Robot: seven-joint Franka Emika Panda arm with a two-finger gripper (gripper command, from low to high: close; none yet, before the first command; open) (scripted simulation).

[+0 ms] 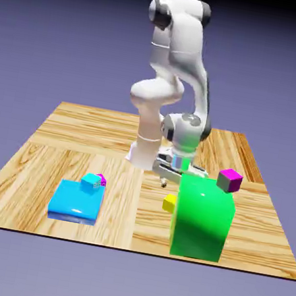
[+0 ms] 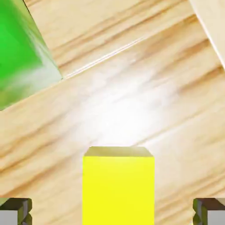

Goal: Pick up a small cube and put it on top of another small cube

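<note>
gripper (image 1: 166,174): it hangs low over the table, pointing down, just behind the green block as the exterior view shows it. the jaws stand wide apart and nothing is gripped. in the hand view the two grey fingertips (image 2: 16,211) show at the bottom corners, each well clear of the yellow cube's sides.
small cube (image 1: 170,203): the tiny yellow cube rests on the wood, just beside the green block, on the exterior view's left of it. in the hand view it (image 2: 118,189) fills the bottom middle, between the two fingertips but touching neither.
another small cube (image 1: 229,180): magenta top, grey-brown face toward the camera. it shows at the upper right corner of the green block in the exterior view; if it stands on the block or on the table behind it, i cannot tell.
green block (image 1: 202,218): tall and bright green, on the table toward the exterior view's right. in the hand view a part of it (image 2: 22,52) fills the upper left corner.
blue slab (image 1: 76,202): flat and bright blue, lying on the exterior view's left part of the table, well apart from the yellow cube.
cyan cube (image 1: 90,181): tiny, at the far edge of the blue slab.
tiny magenta cube (image 1: 102,179): just behind the cyan cube, partly hidden by it.
table (image 1: 32,158): light wooden planks.
</note>
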